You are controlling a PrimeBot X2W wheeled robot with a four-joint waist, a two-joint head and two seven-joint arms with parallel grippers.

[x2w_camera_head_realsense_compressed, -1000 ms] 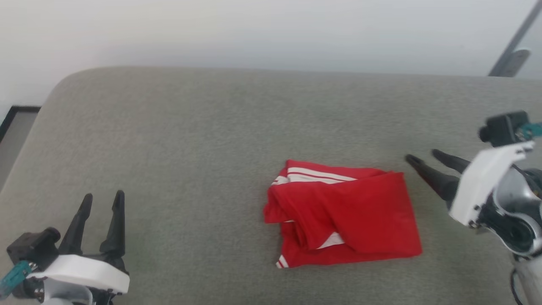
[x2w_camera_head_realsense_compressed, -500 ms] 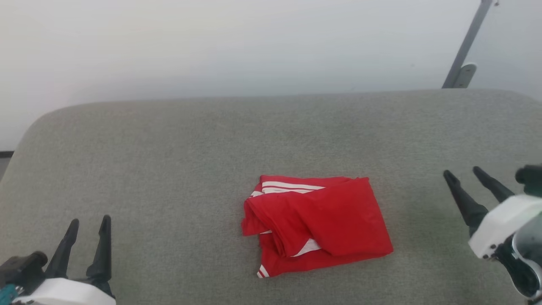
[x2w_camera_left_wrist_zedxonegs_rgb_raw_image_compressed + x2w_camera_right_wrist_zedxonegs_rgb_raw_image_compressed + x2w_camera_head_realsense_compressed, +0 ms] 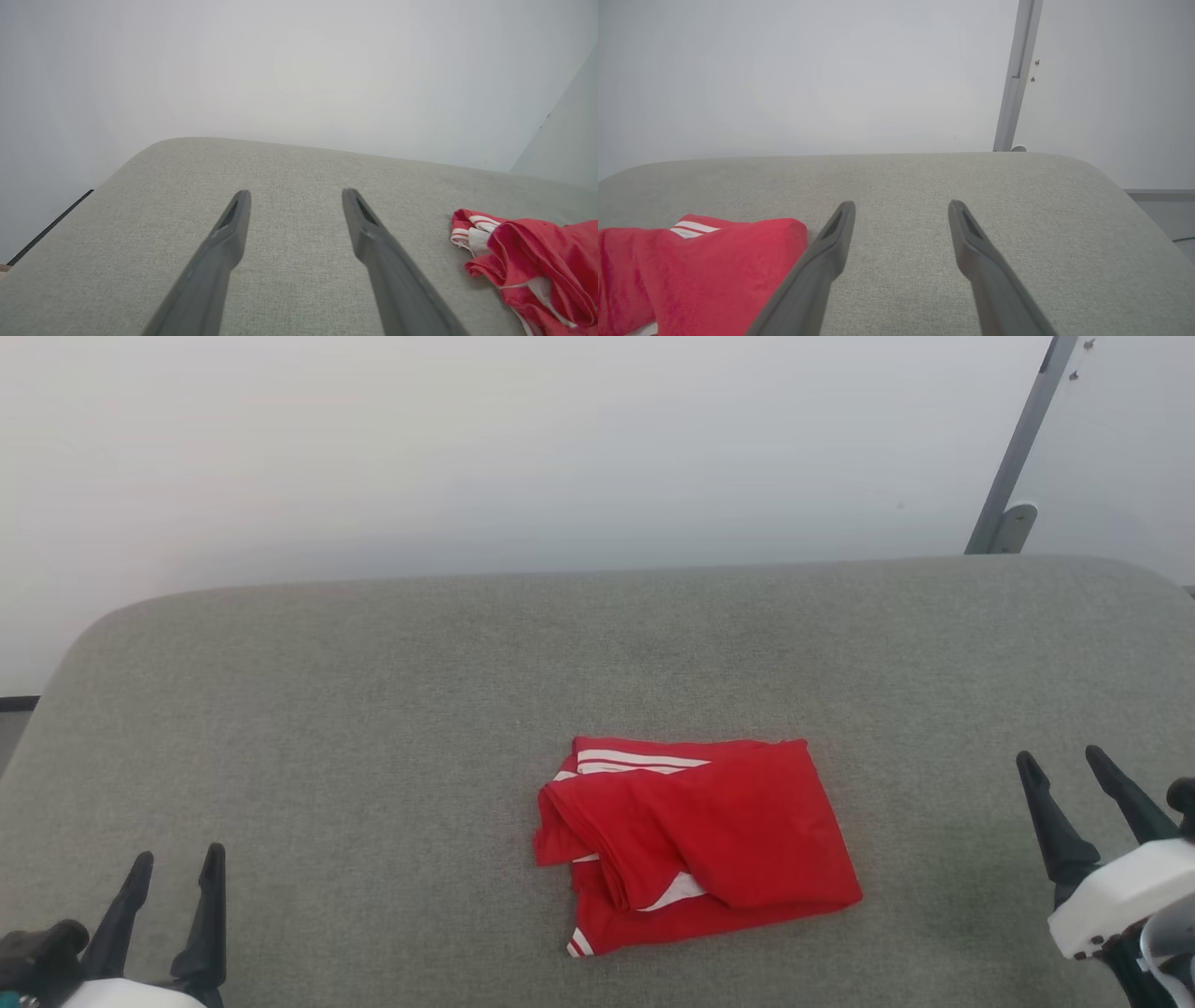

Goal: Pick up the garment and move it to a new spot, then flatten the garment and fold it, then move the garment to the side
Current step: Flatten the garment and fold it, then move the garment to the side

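Nearest, the left gripper [image 3: 179, 855] sits at eight o'clock in the head view and the right gripper [image 3: 1060, 758] at four o'clock, each with its jaws apart and empty over the grey cushion [image 3: 373, 709]. Between them and well apart from both, the red shirt [image 3: 695, 845] lies in a rough folded bundle just off centre toward five o'clock. Beyond the cushion's far edge rises a pale wall [image 3: 467, 448], with a grey post [image 3: 1018, 457] at one o'clock.

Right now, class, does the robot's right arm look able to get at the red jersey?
Probably yes. The right pincer stands open to the side of the red jersey, apart from it, and bare grey fabric surface lies between them, with nothing in the way.
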